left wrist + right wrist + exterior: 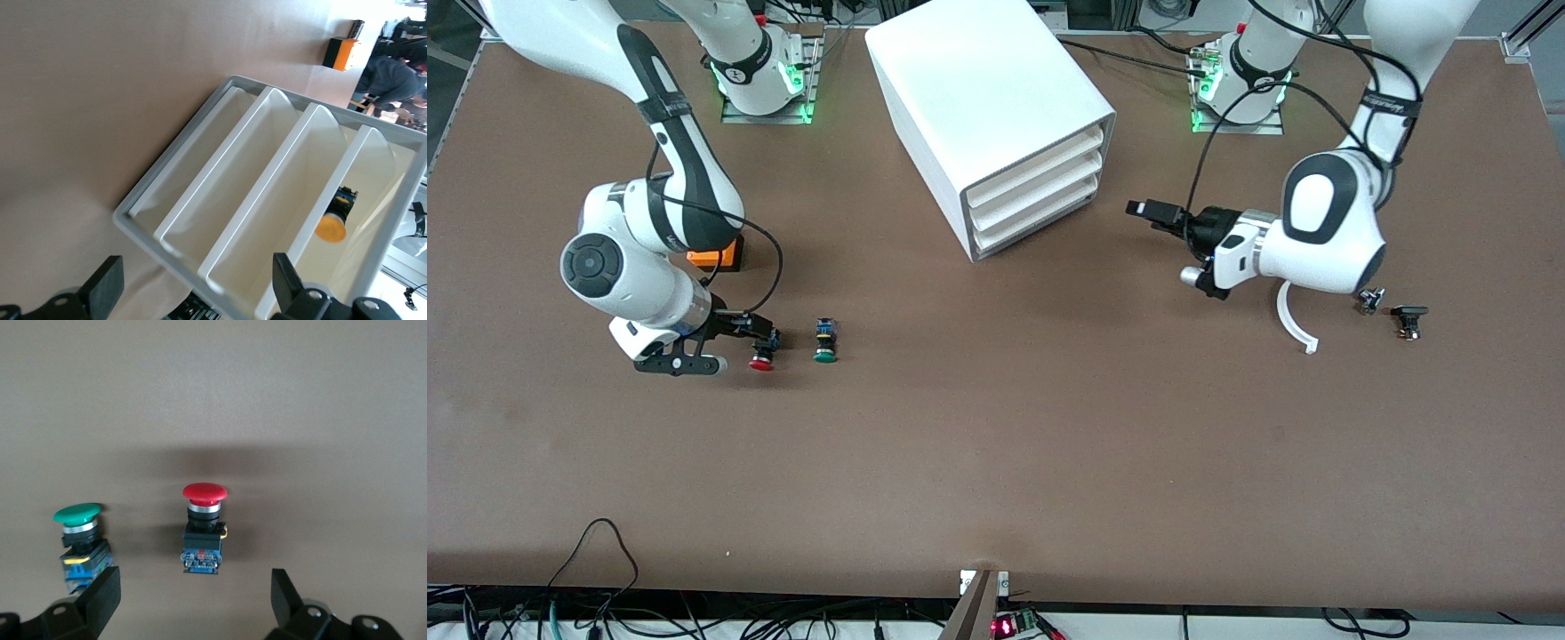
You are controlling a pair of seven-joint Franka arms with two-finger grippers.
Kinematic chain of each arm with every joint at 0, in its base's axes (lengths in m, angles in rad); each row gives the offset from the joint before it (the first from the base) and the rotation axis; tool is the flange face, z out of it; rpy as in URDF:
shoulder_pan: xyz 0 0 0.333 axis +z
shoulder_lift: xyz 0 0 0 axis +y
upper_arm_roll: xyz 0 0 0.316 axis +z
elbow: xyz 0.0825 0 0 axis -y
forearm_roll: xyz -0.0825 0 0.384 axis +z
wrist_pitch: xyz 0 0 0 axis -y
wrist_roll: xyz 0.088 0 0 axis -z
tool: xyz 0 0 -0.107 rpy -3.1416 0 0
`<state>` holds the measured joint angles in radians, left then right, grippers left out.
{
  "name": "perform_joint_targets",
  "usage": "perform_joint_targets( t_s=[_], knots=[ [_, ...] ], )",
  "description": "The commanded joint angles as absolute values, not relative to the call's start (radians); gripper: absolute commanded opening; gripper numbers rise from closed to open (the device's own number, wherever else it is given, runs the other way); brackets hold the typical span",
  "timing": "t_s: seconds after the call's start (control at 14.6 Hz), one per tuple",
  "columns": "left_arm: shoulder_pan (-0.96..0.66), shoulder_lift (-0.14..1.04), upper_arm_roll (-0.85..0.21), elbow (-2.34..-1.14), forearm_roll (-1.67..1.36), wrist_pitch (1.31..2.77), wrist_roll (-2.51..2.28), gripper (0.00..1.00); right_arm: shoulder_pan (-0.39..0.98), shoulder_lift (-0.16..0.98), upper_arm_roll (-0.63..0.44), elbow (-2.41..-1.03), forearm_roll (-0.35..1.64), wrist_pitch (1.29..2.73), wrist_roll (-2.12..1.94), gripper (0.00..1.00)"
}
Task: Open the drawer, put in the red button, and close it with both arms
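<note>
The white three-drawer cabinet (978, 98) stands at the middle of the table, and its two lower drawers (1040, 206) sit flush in it. In the left wrist view they show as white trays (267, 193). My left gripper (1141, 210) hangs open in front of the drawers, a short way off, with both fingers (107, 293) apart. The red button (762, 357) lies on the table toward the right arm's end. My right gripper (758, 334) is open well above the table, still short of the button. In the right wrist view the red button (205, 523) lies ahead of the open right gripper (193, 600).
A green-capped button (825, 343) lies beside the red one, toward the cabinet (80, 540). A yellow-capped button (332, 223) lies in the topmost drawer. An orange block (716, 256) sits under the right arm. A white curved piece (1294, 327) and small black parts (1408, 318) lie by the left arm.
</note>
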<state>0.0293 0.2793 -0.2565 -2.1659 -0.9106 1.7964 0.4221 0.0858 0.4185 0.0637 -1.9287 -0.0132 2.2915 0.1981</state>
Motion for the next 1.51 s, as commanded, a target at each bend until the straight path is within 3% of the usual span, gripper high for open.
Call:
perform_joint_targets(
  t_s=[0.0,0.75,1.03,1.3,1.44],
  knots=[
    [0.018,0.276,-0.330,-2.200,-0.978,1.885,0.445,0.89,0.083,0.465,0.066,-1.931,0.003,2.338,0.231,1.00],
    [-0.025,0.290,-0.428,-2.275,-1.089,1.985,0.425,0.80,0.084,0.546,0.066,-1.931,0.003,2.381,0.267,1.00],
    [-0.026,0.290,-0.449,-2.287,-1.089,2.018,0.423,0.54,0.084,0.545,0.067,-1.959,-0.002,2.388,0.267,1.00],
    [-0.025,0.287,-0.488,-2.309,-1.088,2.088,0.428,0.00,0.084,0.541,0.066,-2.011,-0.002,2.453,0.265,0.99],
    [-0.008,0.266,-0.468,-2.307,-1.069,2.089,0.437,0.00,0.084,0.538,0.067,-2.011,-0.002,2.450,0.264,0.75]
  ],
)
